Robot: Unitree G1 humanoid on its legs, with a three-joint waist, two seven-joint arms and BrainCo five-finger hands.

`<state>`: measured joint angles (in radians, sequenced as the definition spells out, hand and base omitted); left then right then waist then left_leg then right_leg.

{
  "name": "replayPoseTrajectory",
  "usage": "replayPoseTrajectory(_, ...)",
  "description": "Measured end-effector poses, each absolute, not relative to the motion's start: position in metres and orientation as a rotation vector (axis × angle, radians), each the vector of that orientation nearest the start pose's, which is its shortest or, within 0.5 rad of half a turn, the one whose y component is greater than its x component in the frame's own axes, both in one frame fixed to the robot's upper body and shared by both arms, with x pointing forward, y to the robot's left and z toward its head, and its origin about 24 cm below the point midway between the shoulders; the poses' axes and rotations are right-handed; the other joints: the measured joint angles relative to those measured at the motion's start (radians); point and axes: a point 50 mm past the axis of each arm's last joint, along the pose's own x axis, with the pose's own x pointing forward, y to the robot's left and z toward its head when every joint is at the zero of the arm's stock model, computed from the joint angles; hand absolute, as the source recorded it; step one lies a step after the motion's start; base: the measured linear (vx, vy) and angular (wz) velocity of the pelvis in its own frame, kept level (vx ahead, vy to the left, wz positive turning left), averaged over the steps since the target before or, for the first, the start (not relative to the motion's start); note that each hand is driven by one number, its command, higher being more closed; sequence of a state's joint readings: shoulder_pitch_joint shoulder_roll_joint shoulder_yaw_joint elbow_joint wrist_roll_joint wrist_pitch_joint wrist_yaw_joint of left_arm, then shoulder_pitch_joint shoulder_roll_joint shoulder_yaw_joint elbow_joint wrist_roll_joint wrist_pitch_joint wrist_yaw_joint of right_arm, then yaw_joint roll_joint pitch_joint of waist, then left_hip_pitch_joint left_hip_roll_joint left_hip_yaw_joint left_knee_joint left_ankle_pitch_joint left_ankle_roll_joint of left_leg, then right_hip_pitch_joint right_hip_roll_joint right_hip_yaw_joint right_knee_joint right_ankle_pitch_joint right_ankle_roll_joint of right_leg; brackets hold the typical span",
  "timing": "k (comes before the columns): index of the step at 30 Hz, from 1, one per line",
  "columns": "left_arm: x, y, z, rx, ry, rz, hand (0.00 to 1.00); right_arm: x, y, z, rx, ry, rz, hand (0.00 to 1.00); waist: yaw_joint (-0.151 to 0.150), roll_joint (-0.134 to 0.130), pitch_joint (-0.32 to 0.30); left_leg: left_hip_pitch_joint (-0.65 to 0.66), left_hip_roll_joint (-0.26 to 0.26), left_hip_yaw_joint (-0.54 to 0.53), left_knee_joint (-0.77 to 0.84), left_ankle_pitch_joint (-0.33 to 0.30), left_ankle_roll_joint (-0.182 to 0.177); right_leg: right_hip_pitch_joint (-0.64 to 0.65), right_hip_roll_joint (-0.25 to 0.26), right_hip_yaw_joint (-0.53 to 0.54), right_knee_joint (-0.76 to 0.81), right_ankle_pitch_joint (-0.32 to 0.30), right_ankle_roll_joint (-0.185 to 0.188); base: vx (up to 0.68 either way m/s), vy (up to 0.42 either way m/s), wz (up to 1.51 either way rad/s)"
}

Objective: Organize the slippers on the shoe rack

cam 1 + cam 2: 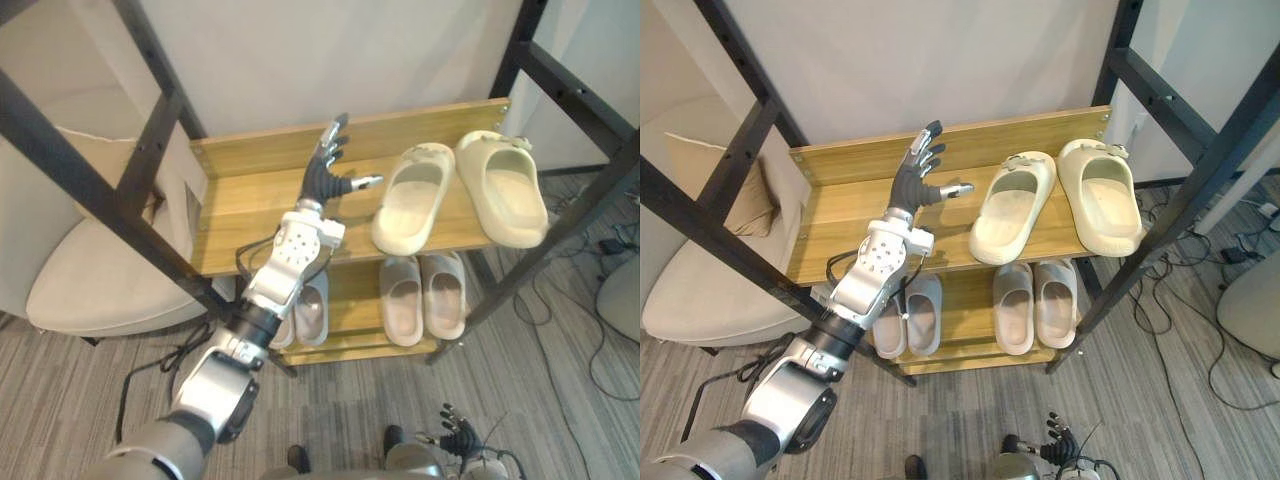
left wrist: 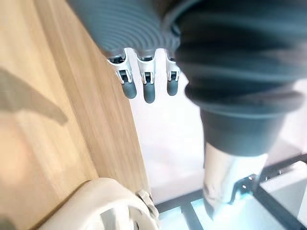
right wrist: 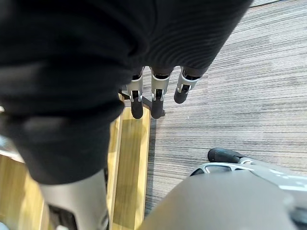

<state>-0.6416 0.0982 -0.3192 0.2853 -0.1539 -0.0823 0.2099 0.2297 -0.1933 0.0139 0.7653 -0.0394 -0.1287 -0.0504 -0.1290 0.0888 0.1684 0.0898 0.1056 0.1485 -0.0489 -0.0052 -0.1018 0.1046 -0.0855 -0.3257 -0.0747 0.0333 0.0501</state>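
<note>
Grey carpet (image 1: 560, 400) lies under your rack (image 1: 250, 190): two cream slippers (image 1: 412, 195) sit right on its top shelf, grey pairs (image 1: 402, 300) below. Your left hand (image 1: 322, 180) hovers beside the cream ones, fingers (image 1: 338, 135) spread, empty; your right hand (image 1: 458, 435) hangs low, fingers relaxed

Both eye views look down on the shoe rack (image 1: 240, 180), wrist views close-up

Top shelf (image 1: 250, 190), right half: left slipper (image 1: 412, 195) just beside right slipper (image 1: 503, 187). Lower shelf (image 1: 353, 285): left slipper pair (image 1: 312, 310) beside right slipper pair (image 1: 402, 300). Chair (image 1: 90, 280) stands left of both shelves.
</note>
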Motion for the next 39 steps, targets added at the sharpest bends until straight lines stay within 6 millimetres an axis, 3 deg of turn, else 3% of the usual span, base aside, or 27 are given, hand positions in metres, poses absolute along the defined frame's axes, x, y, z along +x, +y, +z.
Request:
replayPoseTrajectory(4, 0.326, 0.05, 0.131, 0.061, -0.305, -0.317, 0.0, 0.107, -0.218, -0.133, -0.222, 0.852, -0.109, 0.0, 0.019, -0.02, -0.013, 0.0, -0.002, -0.007, 0.0, 0.001, 0.001, 0.004, -0.001, -0.007, -0.001, 0.0, 0.0, 0.0, 0.006, 0.05)
replayPoseTrajectory(11, 0.312, 0.039, 0.095, 0.084, -0.19, -0.391, 0.0, 0.108, -0.212, -0.134, -0.205, 0.853, -0.107, 0.0, 0.026, -0.046, -0.023, 0.017, -0.007, -0.024, 0.0, 0.002, 0.003, 0.035, -0.005, -0.025, -0.009, 0.0, 0.001, 0.0, 0.004, 0.07)
replayPoseTrajectory(21, 0.3, 0.009, 0.084, 0.062, -0.158, -0.493, 0.0, 0.103, -0.208, -0.138, -0.201, 0.879, -0.104, 0.0, 0.027, -0.079, -0.048, 0.02, -0.006, -0.022, -0.002, 0.002, 0.003, 0.038, -0.004, -0.021, -0.013, 0.0, 0.002, 0.0, 0.0, 0.0)
replayPoseTrajectory(31, 0.294, -0.013, 0.077, 0.066, -0.134, -0.553, 0.0, 0.102, -0.207, -0.139, -0.204, 0.886, -0.096, 0.0, 0.023, -0.09, -0.05, 0.052, -0.005, -0.001, -0.018, 0.002, 0.003, 0.054, -0.003, 0.004, -0.014, -0.002, 0.006, 0.0, 0.011, -0.05)
replayPoseTrajectory(39, 0.29, -0.043, 0.083, 0.098, -0.145, -0.644, 0.0, 0.102, -0.207, -0.139, -0.201, 0.886, -0.097, 0.0, 0.008, -0.093, -0.049, 0.052, -0.005, 0.015, -0.029, 0.002, 0.003, 0.038, -0.001, 0.019, -0.013, -0.003, 0.008, 0.01, 0.009, -0.06)
